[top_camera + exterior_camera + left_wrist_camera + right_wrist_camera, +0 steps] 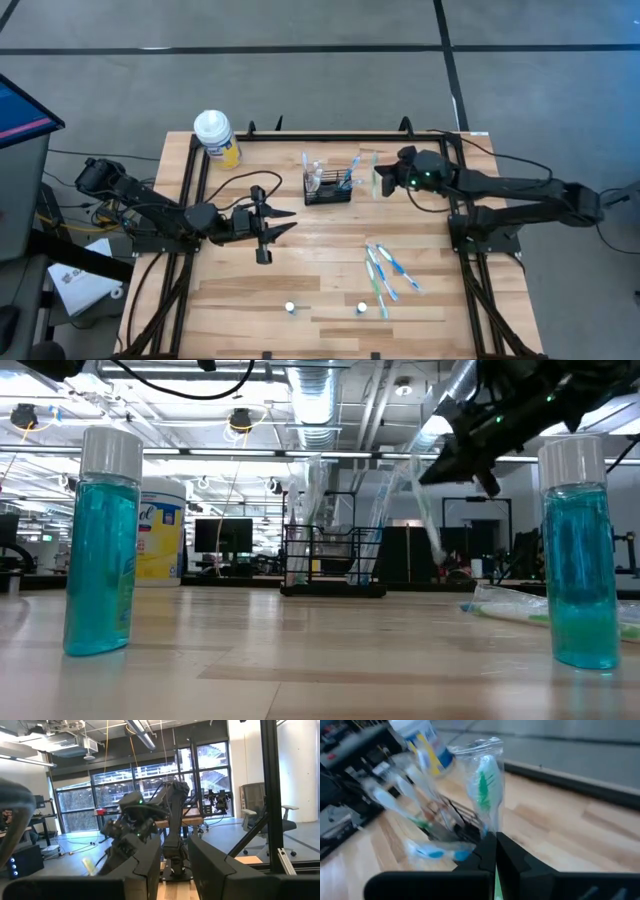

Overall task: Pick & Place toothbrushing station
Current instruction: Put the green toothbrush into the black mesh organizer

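We see the small black wire-mesh holder box (328, 189) standing at the far middle of the pale wooden tabletop (330, 275), with several plastic-wrapped toothbrushes standing in its compartments. From the level view the box (333, 560) sits upright on the wood, well behind two clear bottles of blue-green liquid with white caps (101, 540), which stand near that camera, one at either side.

Our right claw (380, 181) hovers just beside the box, on its right. Its fingers are pressed together on a green-and-white toothbrush in a clear plastic wrapper (484, 790), which sticks up from between the fingertips in the wrist view, with the box blurred beyond it. In the level view the wrapped brush (428, 520) hangs tilted from the claw, above the tabletop and to the right of the box.

Our left claw (268, 226) is over the left middle of the tabletop, well apart from the box, pointing towards the right arm. Its fingers (150, 865) stand partly spread, with nothing between them.

A white-capped yellow bottle (216, 137) stands at the far left corner. More wrapped blue and green toothbrushes (385, 270) lie loose on the right side of the tabletop.
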